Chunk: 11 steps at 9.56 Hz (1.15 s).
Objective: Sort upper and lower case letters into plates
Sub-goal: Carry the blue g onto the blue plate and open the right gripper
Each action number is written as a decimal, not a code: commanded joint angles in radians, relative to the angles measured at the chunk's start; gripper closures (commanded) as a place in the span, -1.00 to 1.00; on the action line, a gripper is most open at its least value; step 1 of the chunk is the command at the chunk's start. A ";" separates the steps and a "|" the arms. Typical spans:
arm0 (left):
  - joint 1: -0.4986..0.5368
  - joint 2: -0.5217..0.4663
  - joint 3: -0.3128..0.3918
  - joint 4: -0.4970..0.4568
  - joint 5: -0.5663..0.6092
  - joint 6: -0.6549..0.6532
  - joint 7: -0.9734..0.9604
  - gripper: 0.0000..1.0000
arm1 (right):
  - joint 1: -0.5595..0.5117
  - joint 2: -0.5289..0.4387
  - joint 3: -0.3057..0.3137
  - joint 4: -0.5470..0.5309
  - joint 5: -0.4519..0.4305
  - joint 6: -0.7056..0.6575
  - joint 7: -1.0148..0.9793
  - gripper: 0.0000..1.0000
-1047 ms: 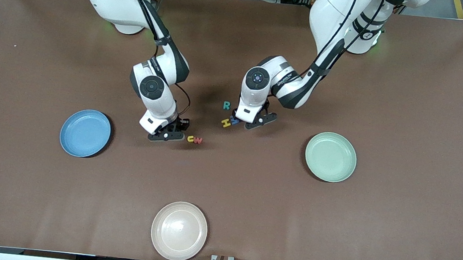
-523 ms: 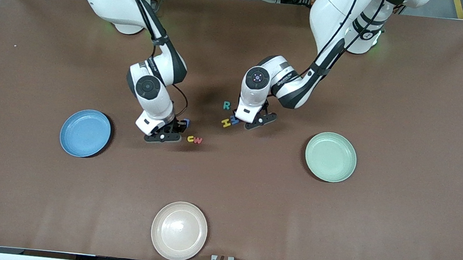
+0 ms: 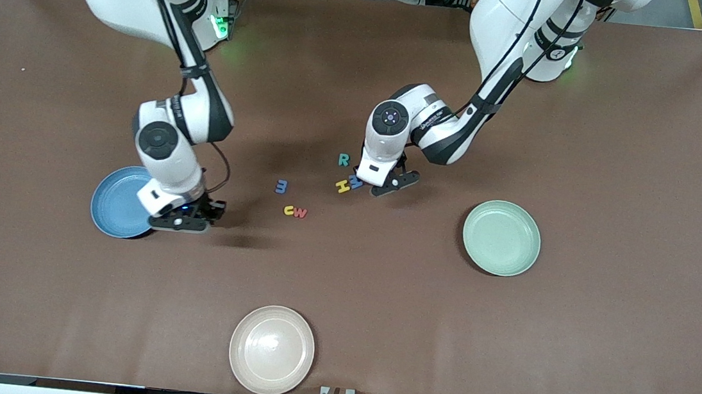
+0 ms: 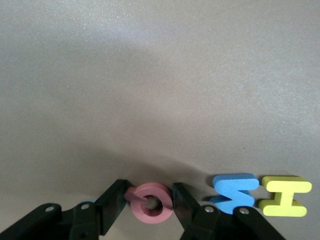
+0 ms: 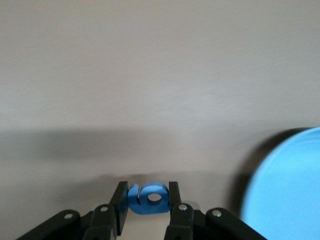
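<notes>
Two end effectors were each pinching a foam letter. The right end effector gripped the blue g between its fingers, in the air at the blue plate's edge toward the table's middle. The left end effector, low at the worktop, had its fingers against the red Q, beside the blue M and yellow H, with the teal R near. The blue m, yellow c and red w lay between the arms; the green plate sat empty. Judging by this, the g should travel on over the plate's centre and be released low, so it does not bounce out, while the Q's pinch should be firm before lifting.
</notes>
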 commanded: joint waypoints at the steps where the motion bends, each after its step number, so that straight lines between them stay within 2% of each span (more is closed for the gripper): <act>1: 0.001 0.016 0.004 0.006 0.036 0.005 -0.031 0.28 | -0.041 -0.010 -0.049 -0.005 -0.036 0.003 -0.032 1.00; 4: 0.010 0.007 0.005 0.011 0.036 -0.001 -0.018 0.28 | -0.139 -0.015 -0.067 -0.008 -0.078 0.003 -0.141 1.00; 5: 0.013 0.001 0.004 0.011 0.036 -0.005 -0.013 0.29 | -0.156 -0.018 -0.067 -0.011 -0.078 -0.003 -0.169 0.86; 7: 0.015 -0.005 0.007 0.014 0.036 -0.018 -0.010 0.29 | -0.166 -0.018 -0.065 -0.012 -0.078 -0.004 -0.172 -0.99; 11: 0.032 -0.029 0.007 0.016 0.036 -0.065 0.045 0.29 | -0.153 -0.016 -0.057 -0.012 -0.076 -0.007 -0.171 -1.00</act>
